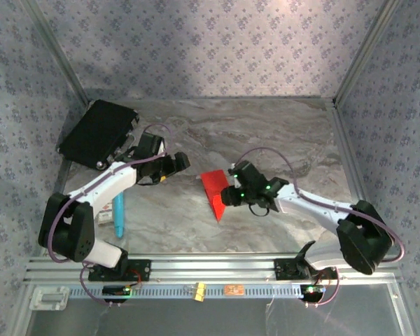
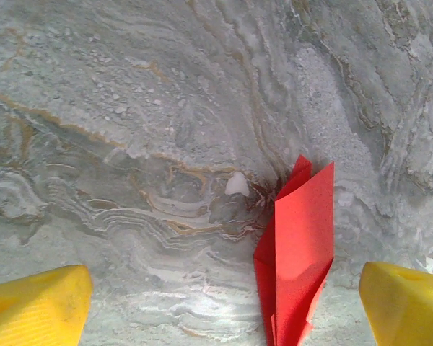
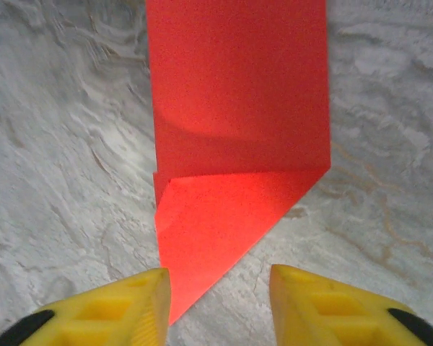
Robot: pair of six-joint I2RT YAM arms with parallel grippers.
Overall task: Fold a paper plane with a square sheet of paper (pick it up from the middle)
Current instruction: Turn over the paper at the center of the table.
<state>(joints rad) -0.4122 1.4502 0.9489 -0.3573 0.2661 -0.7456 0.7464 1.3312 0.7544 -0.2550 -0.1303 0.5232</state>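
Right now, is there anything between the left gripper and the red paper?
Nothing visible. Bare marble table lies between the open left gripper and the folded red paper. The blue-tipped tool lies back beside the left arm, well off that line.

The sheet of paper (image 3: 238,108) is bright red, plain, no print. The tabletop (image 1: 266,133) is grey-white marble with tan veins. The fingers (image 3: 115,310) are yellow. The walls (image 1: 196,42) are lavender, floral-patterned. The case (image 1: 98,131) is black.
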